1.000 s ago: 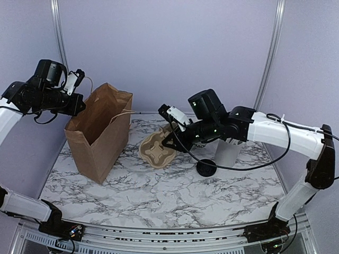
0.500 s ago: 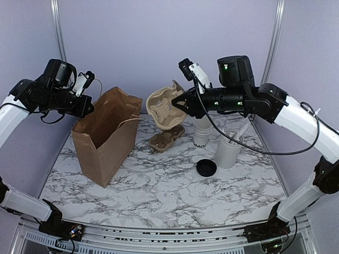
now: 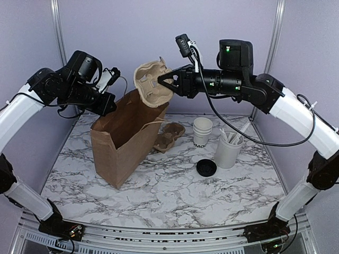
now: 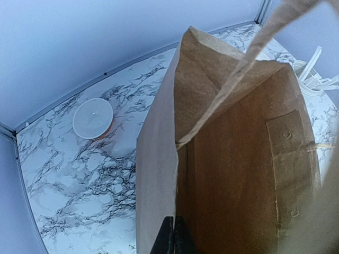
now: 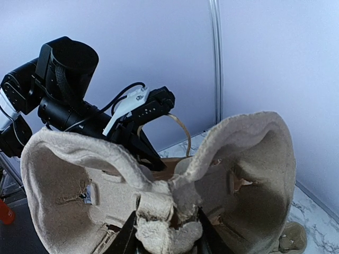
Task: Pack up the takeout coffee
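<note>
The white paper cup (image 3: 202, 133) with black lettering stands upright on the marble table (image 3: 159, 196) at the back right, and its black lid (image 3: 206, 168) lies flat in front of it. Neither gripper touches them. My left gripper (image 3: 108, 103) (image 4: 174, 236) is shut on the rim of the open brown paper bag (image 3: 124, 143) (image 4: 233, 159). My right gripper (image 3: 163, 82) (image 5: 167, 225) is shut on a moulded pulp cup carrier (image 3: 150, 82) (image 5: 254, 174), held on edge in the air above the bag's mouth.
A second pulp carrier (image 3: 168, 137) lies on the table right of the bag. A taller white cylinder of white utensils (image 3: 229, 151) stands right of the cup. A white round thing (image 4: 92, 117) sits on the table left of the bag in the left wrist view.
My right arm has lifted the carrier off the table and carried it up over the bag. My left arm has pulled the bag rightward by its rim.
</note>
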`<action>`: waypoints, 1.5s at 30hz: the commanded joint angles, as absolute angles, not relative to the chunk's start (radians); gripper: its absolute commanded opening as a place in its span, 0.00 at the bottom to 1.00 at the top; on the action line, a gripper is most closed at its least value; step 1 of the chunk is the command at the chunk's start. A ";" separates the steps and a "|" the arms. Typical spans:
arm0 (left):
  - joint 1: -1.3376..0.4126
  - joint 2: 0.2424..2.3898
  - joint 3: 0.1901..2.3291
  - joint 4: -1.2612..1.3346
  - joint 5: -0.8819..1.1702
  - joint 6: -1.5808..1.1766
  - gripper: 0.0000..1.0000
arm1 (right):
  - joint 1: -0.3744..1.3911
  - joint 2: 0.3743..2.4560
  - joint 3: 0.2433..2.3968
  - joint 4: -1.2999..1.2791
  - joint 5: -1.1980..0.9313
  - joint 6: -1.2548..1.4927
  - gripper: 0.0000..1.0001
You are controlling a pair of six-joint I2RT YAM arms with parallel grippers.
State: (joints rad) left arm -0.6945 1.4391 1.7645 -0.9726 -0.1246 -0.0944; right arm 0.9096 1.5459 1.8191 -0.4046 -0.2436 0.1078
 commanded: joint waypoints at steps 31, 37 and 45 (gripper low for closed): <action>-0.904 1.491 1.858 -0.965 0.025 -0.305 0.00 | 0.927 1.574 1.739 -0.586 -0.368 0.161 0.30; -0.927 1.476 1.812 -0.922 0.037 -0.329 0.00 | 0.929 1.582 1.772 -0.730 -0.299 0.133 0.30; -0.940 1.447 1.708 -0.835 0.078 -0.384 0.00 | 0.959 1.608 1.865 -0.914 -0.217 0.109 0.29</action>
State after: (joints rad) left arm -0.9298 1.4906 1.7538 -0.9176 0.0425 -0.3470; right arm 0.9348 1.5917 1.7855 -0.7925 -0.2794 0.1337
